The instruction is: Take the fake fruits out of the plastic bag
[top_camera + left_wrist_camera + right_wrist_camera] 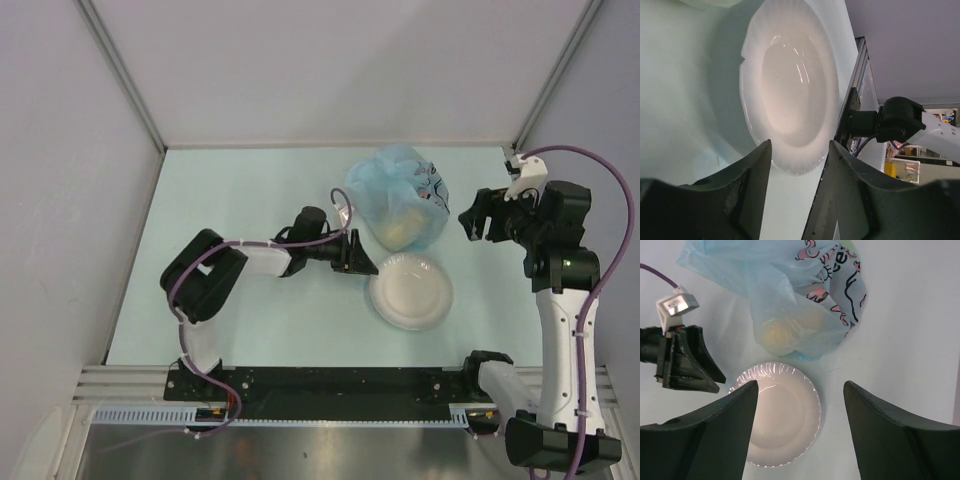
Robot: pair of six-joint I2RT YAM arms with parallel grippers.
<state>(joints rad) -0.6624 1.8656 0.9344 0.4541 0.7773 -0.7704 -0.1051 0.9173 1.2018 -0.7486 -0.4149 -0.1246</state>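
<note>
The plastic bag [398, 190] lies crumpled at the back middle of the table, light blue with dark and pink drawings [790, 285]. Pale yellow fake fruits [777, 332] show through its film at the near end [400, 228]; other fruits are hidden. My left gripper [366, 260] is low at the bag's near left corner, next to the white plate. Its jaws stand open with nothing between them [800, 150]. My right gripper [470, 222] hangs raised to the right of the bag, open and empty [800, 390].
A round white plate [432, 305] with a fluted rim [805, 440] sits just in front of the bag [752, 70]. Grey walls close the table on three sides. The black arm rail [330, 385] runs along the near edge.
</note>
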